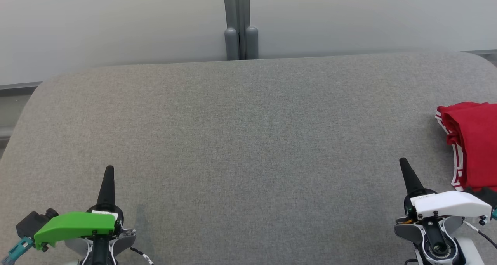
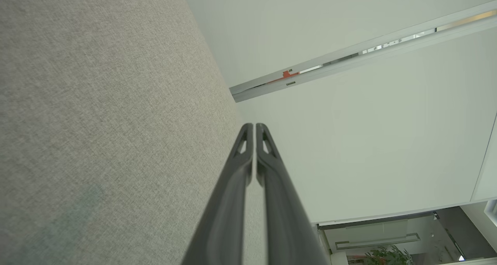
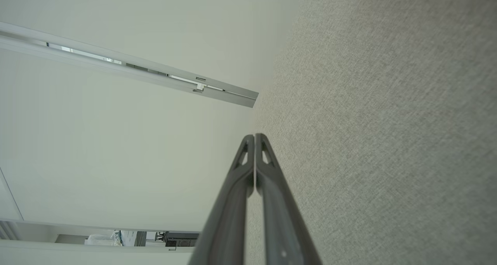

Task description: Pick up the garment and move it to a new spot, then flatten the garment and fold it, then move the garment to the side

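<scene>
Red garment lies bundled at the right edge of the grey fabric table.
Soft folds, with white-striped trim down its left hem. The head view's border cuts it off, just beyond the right gripper. The left gripper sits well apart at lower left. The left wrist view adds a potted plant past pale wall panels, and the right wrist view a metal rail. Both pairs of jaws are pressed tight together, nothing between them.

Right gripper, fingers together, between grey fabric surface and pale wall
</scene>
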Controlling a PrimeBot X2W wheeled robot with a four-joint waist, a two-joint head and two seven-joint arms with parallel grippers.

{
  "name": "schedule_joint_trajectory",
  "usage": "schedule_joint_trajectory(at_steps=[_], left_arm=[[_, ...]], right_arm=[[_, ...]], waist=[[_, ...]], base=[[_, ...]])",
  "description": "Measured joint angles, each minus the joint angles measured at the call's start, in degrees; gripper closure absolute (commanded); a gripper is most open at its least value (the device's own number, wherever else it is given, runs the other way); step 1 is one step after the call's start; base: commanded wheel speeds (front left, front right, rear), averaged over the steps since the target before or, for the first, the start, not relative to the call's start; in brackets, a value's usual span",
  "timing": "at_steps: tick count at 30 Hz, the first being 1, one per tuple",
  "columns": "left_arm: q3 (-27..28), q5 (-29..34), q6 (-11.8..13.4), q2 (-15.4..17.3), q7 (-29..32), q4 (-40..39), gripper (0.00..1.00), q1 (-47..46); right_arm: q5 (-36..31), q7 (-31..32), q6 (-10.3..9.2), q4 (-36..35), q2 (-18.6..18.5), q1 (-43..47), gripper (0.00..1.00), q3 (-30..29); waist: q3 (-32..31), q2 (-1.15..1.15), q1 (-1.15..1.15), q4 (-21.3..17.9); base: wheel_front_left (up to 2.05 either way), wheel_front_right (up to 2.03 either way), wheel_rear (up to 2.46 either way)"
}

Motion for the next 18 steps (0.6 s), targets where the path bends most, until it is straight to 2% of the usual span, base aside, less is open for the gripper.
schedule_joint_trajectory(at_steps=[18], left_arm=[[0.9, -8.1, 0.0, 0.1, 2.2, -1.3, 1.00, 0.1]], right_arm=[[9.3, 2.2, -0.02, -1.1, -0.1, 0.0, 1.00, -0.4]], waist=[[-0.3, 0.00, 0.00, -0.2]], base=[[0.00, 0.00, 0.00]])
